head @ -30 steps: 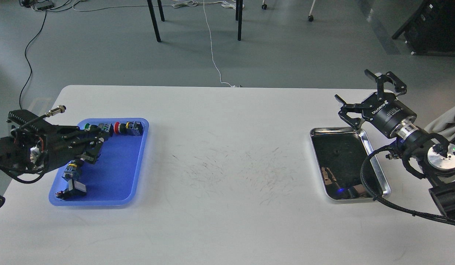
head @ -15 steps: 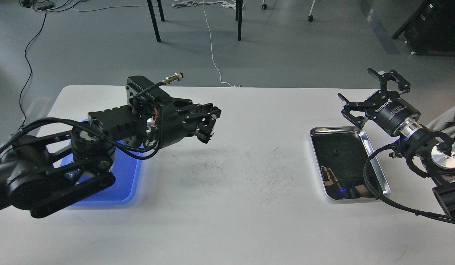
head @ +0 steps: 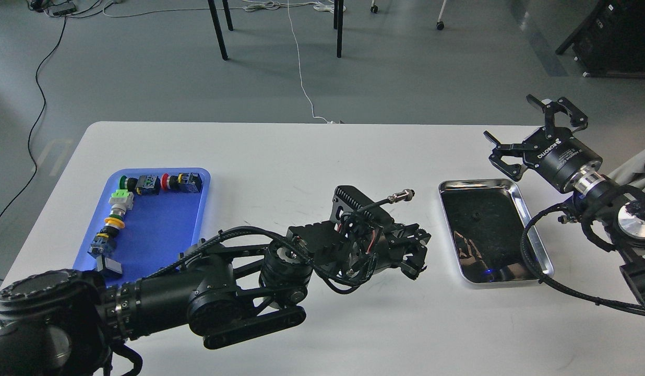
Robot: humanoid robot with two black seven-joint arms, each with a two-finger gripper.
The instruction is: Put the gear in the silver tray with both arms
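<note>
The silver tray (head: pixel 534 230) lies at the table's right, and a small dark gear (head: pixel 476 215) sits on its dark floor. My left gripper (head: pixel 419 250) hovers just left of the tray's left rim. Its fingers are drawn together on a small dark toothed piece, the gear (head: pixel 420 231), which is hard to make out against the black fingers. My right gripper (head: pixel 526 130) is open and empty, raised above and behind the tray's far right corner.
A blue plastic tray (head: pixel 160 245) at the table's left holds several push-button switches along its far and left sides. My left arm (head: pixel 207 292) stretches across the table's front middle. A black cable (head: pixel 531 250) from my right arm loops over the silver tray's right rim.
My left arm has swung from the blue tray rightward across the table to the silver tray's left rim, gripper shut. My right gripper has drifted slightly up and to the right.
</note>
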